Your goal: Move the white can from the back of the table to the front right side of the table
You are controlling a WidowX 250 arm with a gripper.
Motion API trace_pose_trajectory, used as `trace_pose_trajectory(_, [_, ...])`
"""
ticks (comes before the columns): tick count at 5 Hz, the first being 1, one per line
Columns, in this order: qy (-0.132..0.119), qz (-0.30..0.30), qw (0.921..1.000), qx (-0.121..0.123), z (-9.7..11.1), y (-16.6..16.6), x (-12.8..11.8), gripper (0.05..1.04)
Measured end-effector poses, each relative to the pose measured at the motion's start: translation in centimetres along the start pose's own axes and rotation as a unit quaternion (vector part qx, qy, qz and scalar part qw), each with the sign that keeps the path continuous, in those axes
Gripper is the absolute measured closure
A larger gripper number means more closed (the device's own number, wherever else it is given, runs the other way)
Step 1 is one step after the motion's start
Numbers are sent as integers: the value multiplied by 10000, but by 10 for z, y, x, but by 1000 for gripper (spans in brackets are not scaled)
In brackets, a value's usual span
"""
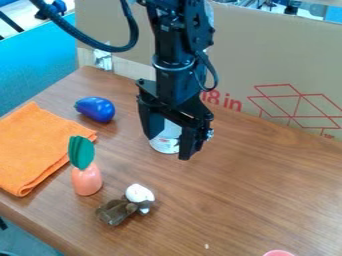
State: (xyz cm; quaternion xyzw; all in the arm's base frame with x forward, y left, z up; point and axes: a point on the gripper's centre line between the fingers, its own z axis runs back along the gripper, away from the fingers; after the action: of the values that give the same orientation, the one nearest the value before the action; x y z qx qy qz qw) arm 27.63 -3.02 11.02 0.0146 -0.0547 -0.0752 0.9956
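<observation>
Showing at the near side of the table (267, 185) is the rim of a pink object (279, 253), most of it cut off, with a small pale speck (206, 246) on the wood to its left. The table's near-left edge slants down past a brown object (115, 212) and a rounded white piece (139, 193), which lie against each other a little way in. Beyond them sits a toy carrot (87, 180) with a green top (81, 152), between that pair and a folded orange cloth (33, 147) near the table's left edge.

Toward the middle, the gripper (167, 146) hangs down with its two fingers spread wide. A white can (164, 145) with some print on its side stands on the table, seen in the gap between the fingers and partly hidden by them; whether they touch it cannot be told. Left of the gripper, nearer the far-left corner, lies a blue toy eggplant (96, 109), just past the cloth. Along the far edge a tall cardboard sheet (267, 55) stands like a wall behind the arm, bearing red lettering and a red line drawing. A teal panel (33, 70) rises beyond the left edge.
</observation>
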Motion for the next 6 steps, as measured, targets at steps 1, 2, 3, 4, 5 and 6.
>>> trace_pose_trajectory(1, [131,-20,9999,-3,-7,0,-2,76])
trace_pose_trajectory(2, [25,-37,9999,-103,-10,14,6,76])
trace_pose_trajectory(3, [-38,312,9993,-191,-6,39,17,76])
trace_pose_trajectory(4, [-3,508,9985,-195,-11,56,24,76])
trace_pose_trajectory(5, [2,713,9974,-95,-22,69,40,76])
trace_pose_trajectory(6, [61,847,9964,6,-31,82,53,76])
